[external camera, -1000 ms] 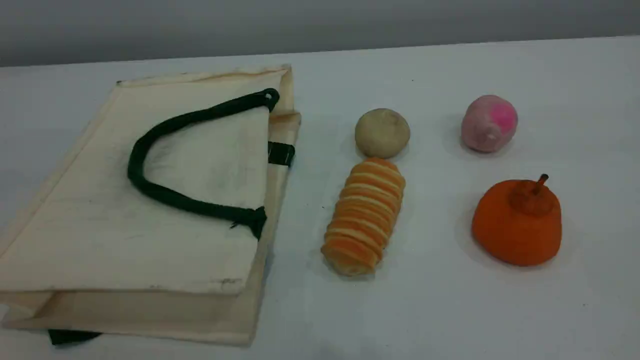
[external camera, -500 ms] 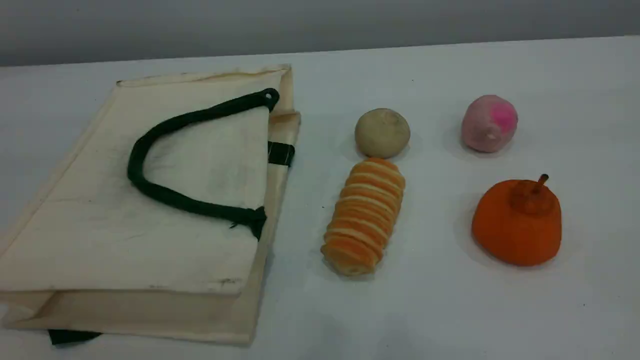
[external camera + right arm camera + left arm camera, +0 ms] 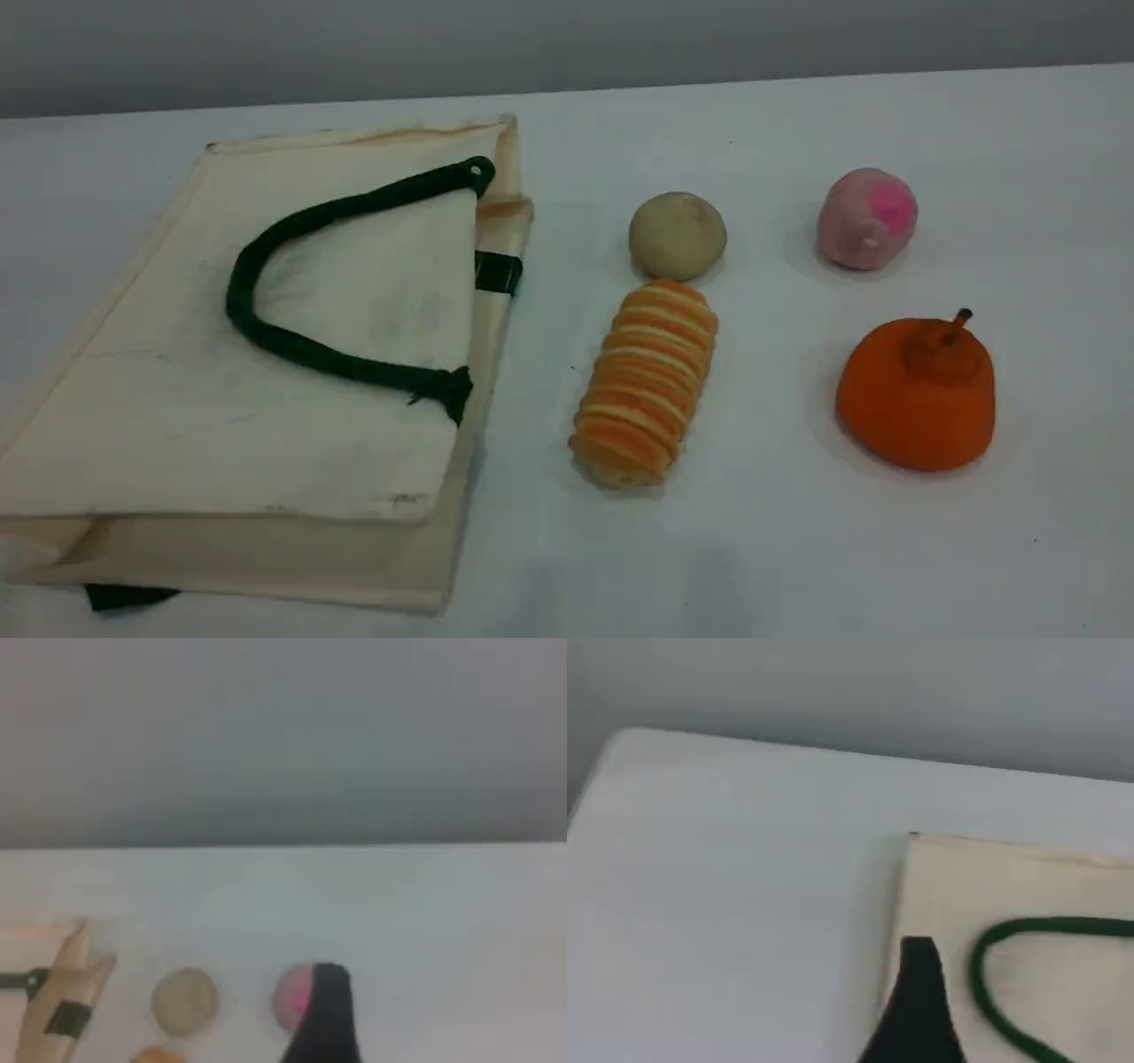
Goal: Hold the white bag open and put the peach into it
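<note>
Bag (image 3: 266, 390) lies flat, left half of scene view, mouth edge facing centre, green handle (image 3: 292, 341) looped on top; mouth closed, so needs lifting by handle or rim before anything goes in.

Peach (image 3: 866, 219) upper right, on table (image 3: 780, 549), well apart from bag, clear of tan ball (image 3: 678, 235), striped roll (image 3: 647, 381), orange fruit (image 3: 917, 394).

Left fingertip (image 3: 917, 1010) over bag's edge beside handle, holding nothing. Right fingertip (image 3: 326, 1014) lined up in front of peach, empty. Jaw spread: cannot tell for either; one finger visible each.

The scene view looks down aslant across the worktop (image 3: 780, 549); both wrist views sit high, sharing the white bag (image 3: 177, 425) (image 3: 1063, 886) (image 3: 62, 992).
</note>
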{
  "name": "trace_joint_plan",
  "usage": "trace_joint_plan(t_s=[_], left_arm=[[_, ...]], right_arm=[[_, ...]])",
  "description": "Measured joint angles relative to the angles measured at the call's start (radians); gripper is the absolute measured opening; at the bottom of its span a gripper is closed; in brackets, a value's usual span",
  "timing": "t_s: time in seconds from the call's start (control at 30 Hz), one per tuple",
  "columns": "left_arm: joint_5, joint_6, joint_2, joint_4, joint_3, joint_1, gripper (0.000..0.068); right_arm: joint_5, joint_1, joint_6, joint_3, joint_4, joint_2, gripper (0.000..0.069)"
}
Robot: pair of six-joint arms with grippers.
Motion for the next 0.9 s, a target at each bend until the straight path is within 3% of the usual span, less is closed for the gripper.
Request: trace_joint_plan(t_s=[0.1, 0.4, 0.73, 0.9], left_arm=[[-0.016, 0.028, 0.094, -0.042, 0.000, 0.000, 0.0549], [-0.128, 0.030, 0.454, -0.068, 0.000, 0.000, 0.0549], [-0.246, 0.028, 0.827, -0.103, -0.032, -0.003, 0.0549], [-0.234, 0.028, 0.976, -0.107, -0.106, -0.050, 0.0549]], right_arm=[[-0.024, 0.000, 0.000, 0.000, 0.008, 0.041, 0.0578], [-0.118, 0.000, 0.000, -0.003, 0.010, 0.220, 0.0578], [-0.136, 0.000, -0.002, -0.042, 0.043, 0.351, 0.0578], [-0.140, 0.000, -0.002, -0.042, 0.044, 0.351, 0.0578]])
